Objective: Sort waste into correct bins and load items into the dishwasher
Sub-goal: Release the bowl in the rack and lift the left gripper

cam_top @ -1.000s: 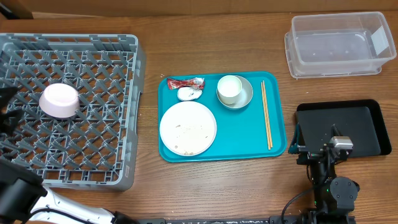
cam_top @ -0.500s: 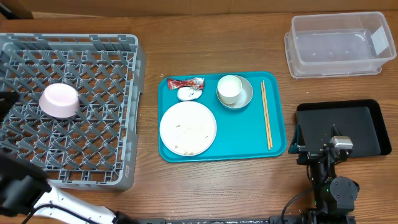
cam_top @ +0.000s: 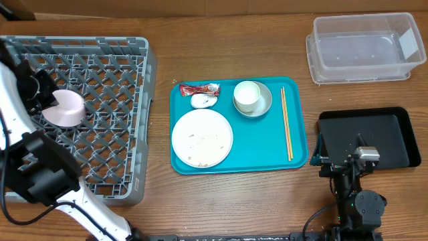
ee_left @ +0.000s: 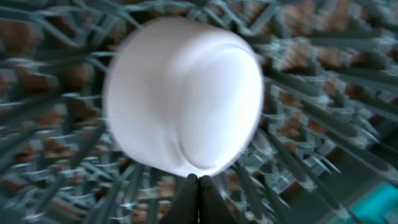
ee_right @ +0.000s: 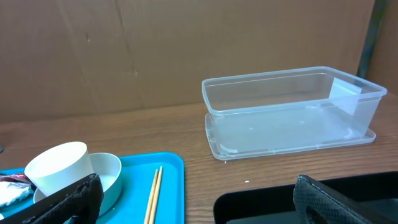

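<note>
1. Loading step: white bowl lies upturned inside the rack; left claw, tips together, seems empty beside it.
2. Right claw gapes, well right of rack.
3. Next: fetch cup, right of rack.

Teal tray on wooden table

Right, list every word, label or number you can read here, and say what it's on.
Nothing can be read in any view.
Print on the red wrapper, lying on the teal tray: too small to read.
The pale label on the end wall of the clear tub: no legible writing.
</note>
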Robot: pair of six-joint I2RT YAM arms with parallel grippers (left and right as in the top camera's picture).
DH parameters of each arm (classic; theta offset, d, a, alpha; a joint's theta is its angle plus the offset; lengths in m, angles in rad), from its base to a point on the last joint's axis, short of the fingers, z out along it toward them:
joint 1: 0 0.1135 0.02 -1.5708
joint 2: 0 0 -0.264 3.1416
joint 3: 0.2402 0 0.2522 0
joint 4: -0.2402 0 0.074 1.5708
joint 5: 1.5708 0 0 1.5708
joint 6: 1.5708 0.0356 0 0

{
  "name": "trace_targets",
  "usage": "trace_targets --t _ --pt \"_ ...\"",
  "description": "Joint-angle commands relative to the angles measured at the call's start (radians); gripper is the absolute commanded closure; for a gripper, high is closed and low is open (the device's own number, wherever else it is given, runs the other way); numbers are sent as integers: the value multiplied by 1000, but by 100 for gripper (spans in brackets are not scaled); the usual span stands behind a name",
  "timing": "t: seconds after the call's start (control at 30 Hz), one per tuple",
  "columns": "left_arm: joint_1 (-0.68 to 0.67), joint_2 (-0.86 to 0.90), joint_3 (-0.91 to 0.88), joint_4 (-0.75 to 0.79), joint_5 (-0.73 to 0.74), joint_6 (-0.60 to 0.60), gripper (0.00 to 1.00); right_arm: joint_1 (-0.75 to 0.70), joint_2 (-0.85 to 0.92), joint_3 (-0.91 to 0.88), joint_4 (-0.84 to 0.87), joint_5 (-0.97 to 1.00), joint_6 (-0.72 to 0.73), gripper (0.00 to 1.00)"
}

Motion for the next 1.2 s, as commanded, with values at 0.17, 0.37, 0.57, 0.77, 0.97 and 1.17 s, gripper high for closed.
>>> trace_targets --t 0.17,0.37,0.57,0.77,0.97,1.17 --pt "-33 -4 -7 54 -196 -83 96 -5 -12 -11 6 6 -3 0" --pt "-33 -4 -113 133 -190 -79 96 -5 -12 -11 6 6 -3 0" --pt "-34 -4 -128 169 -125 -23 96 -5 -12 -11 6 6 -3 0" --pt "-21 -4 -120 137 -261 -75 96 -5 -12 -11 6 6 -3 0" --pt "23 -4 -77 56 -342 -137 96 -5 -12 -11 6 6 -3 0" --pt "46 -5 -50 6 -309 -135 96 -5 -12 -11 6 6 -3 0"
